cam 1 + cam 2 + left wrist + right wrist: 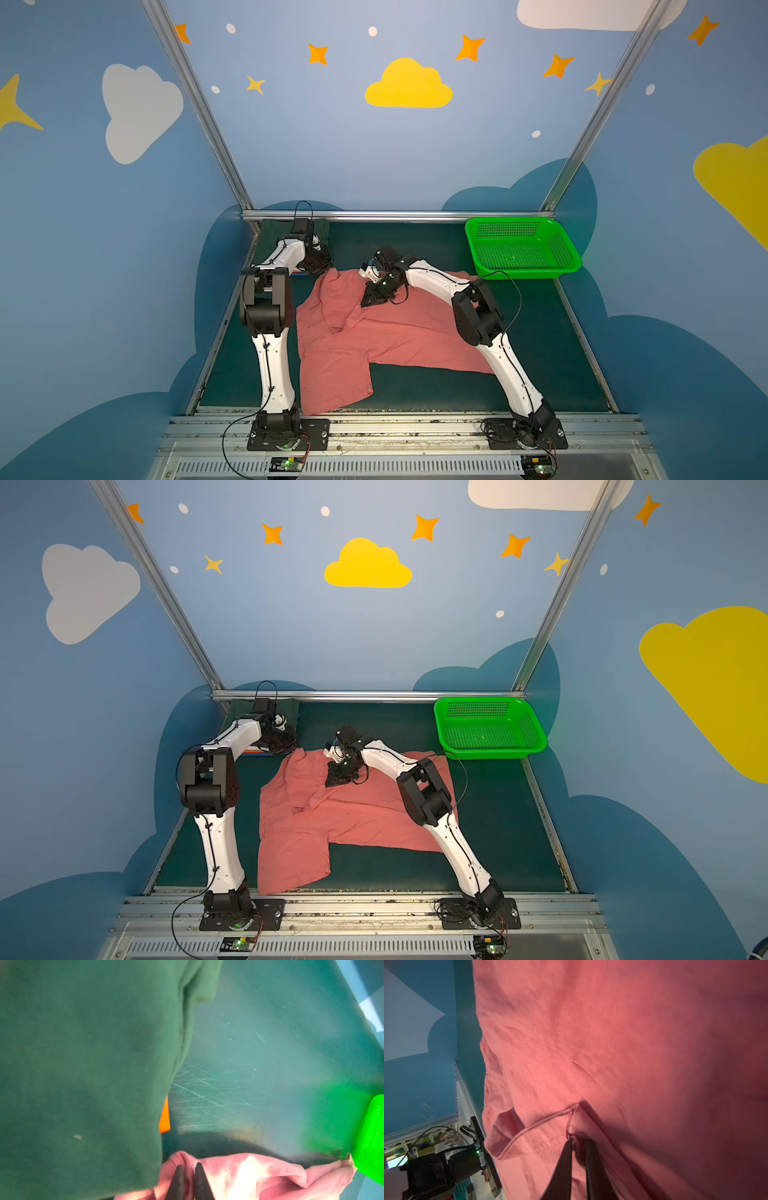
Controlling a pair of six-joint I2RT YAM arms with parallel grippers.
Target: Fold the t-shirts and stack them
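We find the salmon-pink t-shirt sprawled rumpled across the middle of the table, pinched in two places. The left gripper is clamped on its far-left corner, the right gripper on a hemmed fold nearer the centre. A folded dark green t-shirt lies in the table's far-left corner, an orange edge showing from under it. A green basket sits in the far-right corner.

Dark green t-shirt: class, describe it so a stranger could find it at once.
Start at the table, then go to its far left corner, beneath the left arm. The dark green t-shirt lies there folded, orange cloth peeking from under it. Unlike the salmon-pink t-shirt spread across the middle, it is compact and nearly matches the table.
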